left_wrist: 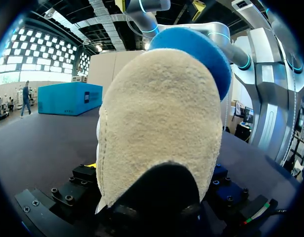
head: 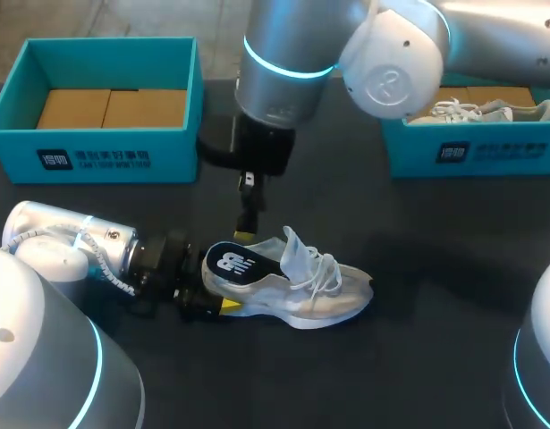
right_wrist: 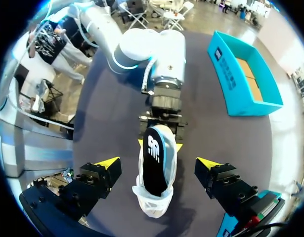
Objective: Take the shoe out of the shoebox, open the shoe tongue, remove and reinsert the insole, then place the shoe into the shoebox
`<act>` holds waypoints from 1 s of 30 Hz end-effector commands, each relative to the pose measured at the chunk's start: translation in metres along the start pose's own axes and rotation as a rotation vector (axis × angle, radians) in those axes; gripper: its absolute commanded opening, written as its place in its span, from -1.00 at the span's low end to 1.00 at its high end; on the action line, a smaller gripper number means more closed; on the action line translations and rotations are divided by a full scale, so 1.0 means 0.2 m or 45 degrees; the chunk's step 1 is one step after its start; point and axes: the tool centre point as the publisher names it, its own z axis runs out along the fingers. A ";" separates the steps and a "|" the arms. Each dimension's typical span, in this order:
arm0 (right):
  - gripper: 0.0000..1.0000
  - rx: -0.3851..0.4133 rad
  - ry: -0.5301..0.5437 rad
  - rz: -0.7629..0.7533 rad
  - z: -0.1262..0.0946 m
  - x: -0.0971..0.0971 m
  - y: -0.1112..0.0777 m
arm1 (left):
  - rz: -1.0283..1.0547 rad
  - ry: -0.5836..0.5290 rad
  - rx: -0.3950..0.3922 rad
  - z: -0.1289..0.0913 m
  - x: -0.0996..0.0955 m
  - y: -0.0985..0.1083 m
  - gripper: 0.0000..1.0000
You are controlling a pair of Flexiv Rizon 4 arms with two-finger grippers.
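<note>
Left gripper [right_wrist: 159, 144] is clamped on the heel of the shoe [head: 301, 290], with 1 yellow tip on each side of it. On its own wrist camera the beige heel fills the picture, with the fingers showing low on either side. Shoe sits about mid-table on the dark table [head: 418, 268], toe toward the right arm's side and laces loose. Tongue [head: 294, 250] stands up off the opening. Insole [head: 234, 264] is dark on top with a white logo and blue underneath. Its heel end rides up above the heel collar and its front end runs in toward the tongue. Right gripper [head: 248, 214] comes down from the far right and hangs just above the heel end, fingers spread wide on either side of the shoe, touching nothing. 2 teal boxes sit along the far edge, well apart from the shoe. Shoebox with cardboard [head: 96, 152] is on the left arm's side. Second shoebox [head: 471, 152] is on the right arm's side, with another pale shoe [head: 485, 112] in it.
</note>
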 end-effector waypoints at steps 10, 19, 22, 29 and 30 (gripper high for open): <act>1.00 -0.269 0.245 -0.075 0.17 -0.12 -0.12 | 0.000 0.002 -0.003 0.00 -0.01 0.01 -1.00; 1.00 -0.274 0.300 -0.085 0.24 -0.10 -0.10 | 0.000 0.002 -0.003 0.00 -0.01 0.01 -1.00; 0.90 -0.261 0.302 -0.089 0.25 -0.08 -0.08 | 0.000 0.002 -0.003 0.00 -0.01 0.01 -1.00; 0.35 -0.212 0.333 -0.064 0.31 -0.06 -0.06 | 0.000 0.002 -0.003 0.00 -0.01 0.01 -1.00; 0.33 -0.222 0.341 -0.070 0.32 -0.06 -0.06 | 0.000 0.002 -0.003 0.00 -0.01 0.01 -1.00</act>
